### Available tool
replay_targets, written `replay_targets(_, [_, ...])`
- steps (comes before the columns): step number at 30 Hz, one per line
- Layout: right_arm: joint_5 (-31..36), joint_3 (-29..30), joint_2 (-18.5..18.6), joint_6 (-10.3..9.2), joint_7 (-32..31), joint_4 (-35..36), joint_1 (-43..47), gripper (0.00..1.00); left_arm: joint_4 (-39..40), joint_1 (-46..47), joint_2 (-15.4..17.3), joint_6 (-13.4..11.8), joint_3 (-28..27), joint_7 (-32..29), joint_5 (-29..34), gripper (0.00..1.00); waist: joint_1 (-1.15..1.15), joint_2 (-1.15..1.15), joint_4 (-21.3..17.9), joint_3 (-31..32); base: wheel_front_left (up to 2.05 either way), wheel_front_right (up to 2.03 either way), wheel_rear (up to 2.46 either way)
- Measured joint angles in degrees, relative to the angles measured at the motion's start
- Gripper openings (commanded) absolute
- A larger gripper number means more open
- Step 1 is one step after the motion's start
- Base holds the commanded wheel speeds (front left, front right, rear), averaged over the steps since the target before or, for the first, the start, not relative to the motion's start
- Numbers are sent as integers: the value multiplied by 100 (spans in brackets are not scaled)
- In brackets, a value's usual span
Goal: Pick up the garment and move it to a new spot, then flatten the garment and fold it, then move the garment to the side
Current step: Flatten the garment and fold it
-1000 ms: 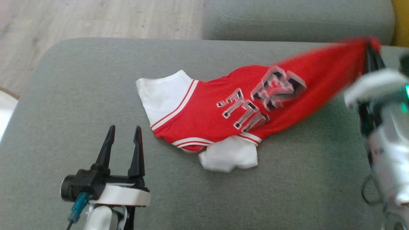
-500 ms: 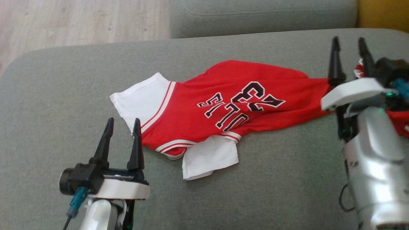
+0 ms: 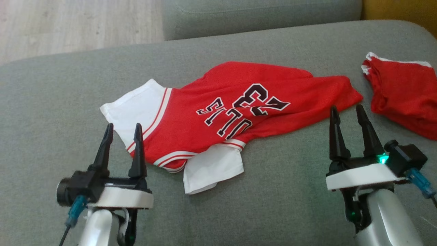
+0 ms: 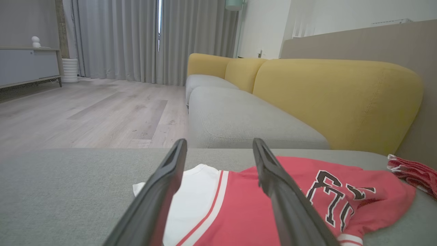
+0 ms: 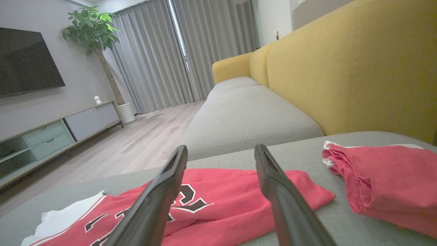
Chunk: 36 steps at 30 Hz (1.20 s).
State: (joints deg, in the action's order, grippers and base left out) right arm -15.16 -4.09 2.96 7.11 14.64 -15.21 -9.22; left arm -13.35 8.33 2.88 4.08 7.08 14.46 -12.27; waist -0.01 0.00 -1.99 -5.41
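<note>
Garment [image 3: 235, 109] red, white-sleeved, lying rumpled

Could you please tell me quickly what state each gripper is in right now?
Left gripper: open, holding nothing, beside the white sleeve of the red jersey.
Right gripper: open, holding nothing, near the other end of the red jersey.
</note>
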Motion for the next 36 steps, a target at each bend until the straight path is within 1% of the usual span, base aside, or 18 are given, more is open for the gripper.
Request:
replay_targets(3, [-30,-68,-2,0,0,172,1,100,-269,124,44,1,-49,-4,24,100,0,0,-74,-90,0,0,0])
replay_targets(5, [-31,-54,-4,0,0,248,-53,100,-489,334,179,-1,-99,-115,80,100,0,0,-112,-189,0,0,0])
replay_targets(7, [-30,-14,-4,0,0,285,-120,100,-706,632,350,-2,-154,-358,126,100,1,0,-144,-296,0,0,0])
replay_targets(8, [-30,13,-5,0,0,321,-182,100,-922,978,534,2,-169,-686,137,100,1,0,-177,-412,0,0,0])
replay_targets(11, [-31,47,-5,0,0,355,-242,100,-1319,1497,744,49,-181,-1292,156,100,1,0,-235,-599,0,0,0])
replay_targets(13, [-42,41,-5,0,0,367,-274,100,-1706,1803,894,44,-172,-1893,179,100,1,0,-279,-725,0,0,0])
replay_targets(15, [-70,18,-5,0,0,388,-328,100,-2063,2016,1045,-53,-189,-2421,209,100,1,0,-329,-843,0,0,0])
replay_targets(16, [-100,0,-5,0,0,404,-344,100,-2213,2092,1125,-62,-186,-2664,257,100,2,0,-357,-898,0,0,0])
replay_targets(19, [-155,-27,-7,0,0,425,-377,100,-2517,2242,1240,-157,-202,-3101,276,100,1,0,-433,-1040,0,0,0])
replay_targets(22, [-158,-32,-8,0,0,445,-444,100,-2581,2420,1292,-154,-203,-3305,276,100,1,0,-498,-1155,0,0,0])
replay_targets(28, [-201,-10,-8,0,0,489,-453,100,-2633,2585,1298,8,-219,-3349,98,100,1,0,-571,-1293,0,0,0])
replay_targets(29, [-201,-3,-8,0,0,491,-454,100,-2633,2592,1298,58,-209,-3352,51,88,1,0,-574,-1303,0,0,0])
replay_targets(30, [-201,-2,-8,0,0,491,-454,100,-2632,2607,1298,93,-193,-3352,9,27,1,0,-577,-1308,0,0,0])
replay_targets(31, [-201,-2,-8,0,0,491,-454,100,-2624,2636,1295,125,-165,-3352,-20,27,1,0,-579,-1312,0,0,0])
replay_targets(32, [-201,-2,-8,0,0,491,-454,100,-2624,2636,1295,125,-165,-3352,-20,0,1,0,-579,-1312,0,0,0])
replay_targets(34, [-202,-8,-8,0,0,491,-458,100,-2599,2665,1285,190,-112,-3289,-37,0,1,0,-590,-1321,0,0,0])
replay_targets(36, [-203,-21,-8,0,0,491,-487,100,-2579,2665,1288,198,-84,-3132,-37,0,1,0,-607,-1336,0,0,0])
